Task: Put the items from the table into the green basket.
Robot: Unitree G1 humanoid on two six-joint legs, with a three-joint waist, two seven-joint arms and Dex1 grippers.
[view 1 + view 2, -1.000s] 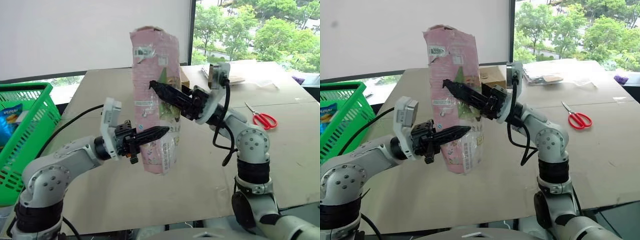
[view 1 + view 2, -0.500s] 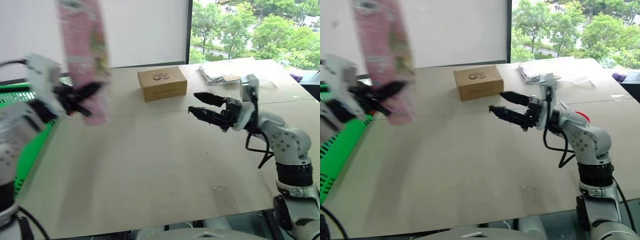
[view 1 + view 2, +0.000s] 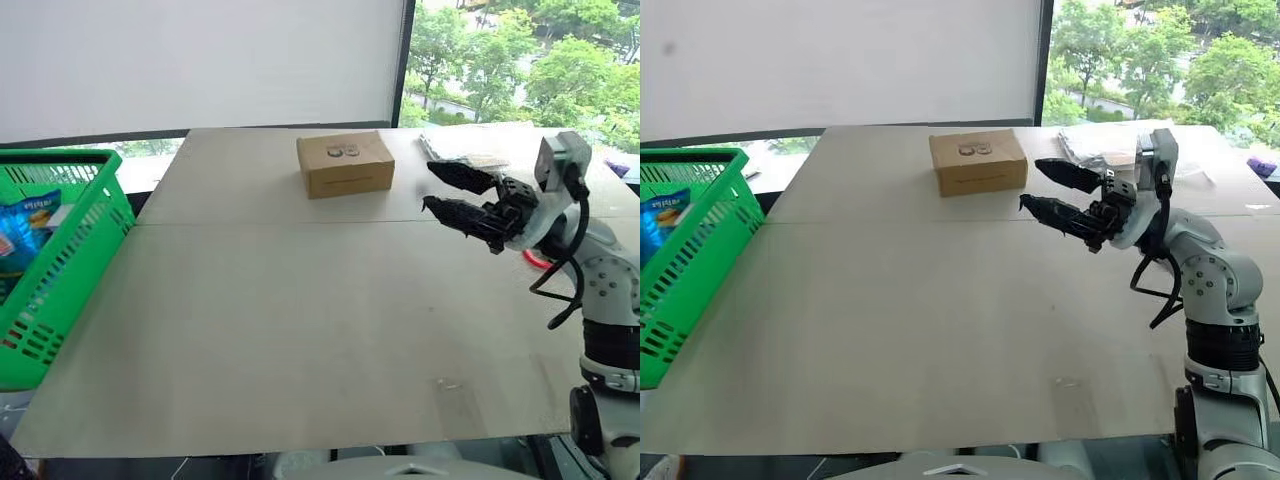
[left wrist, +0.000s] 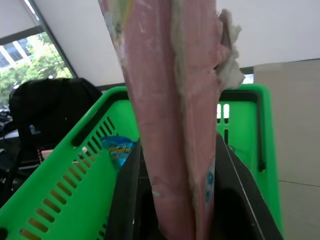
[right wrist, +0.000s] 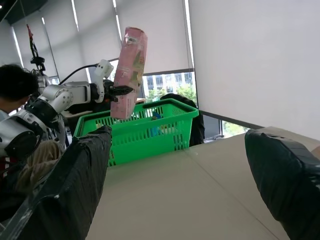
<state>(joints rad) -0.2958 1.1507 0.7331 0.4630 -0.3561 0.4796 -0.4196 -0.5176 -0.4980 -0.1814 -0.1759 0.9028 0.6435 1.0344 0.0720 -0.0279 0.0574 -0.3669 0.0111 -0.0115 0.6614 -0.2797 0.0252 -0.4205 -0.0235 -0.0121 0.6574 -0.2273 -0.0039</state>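
Observation:
The long pink snack packet (image 4: 170,100) stands upright with my left gripper (image 4: 179,150) shut on its lower part. The right wrist view shows that gripper (image 5: 120,90) holding the packet (image 5: 129,70) above the green basket (image 5: 150,131). The basket (image 3: 60,158) stands off the table's left edge, and a blue packet (image 3: 24,226) lies inside it. Over the right side of the table (image 3: 300,320) my right gripper (image 3: 428,185) hangs open, pointing left, with nothing between its fingers.
A brown cardboard box (image 3: 345,163) sits at the back middle of the table. Clear-wrapped papers (image 3: 470,150) lie at the back right, and red scissors (image 3: 540,261) peek out behind my right arm. A person (image 5: 15,85) is beside my left arm.
My left arm has swung the pink packet far to the left, out of the head views and over the basket. My right gripper has drawn away to the right, open and empty.

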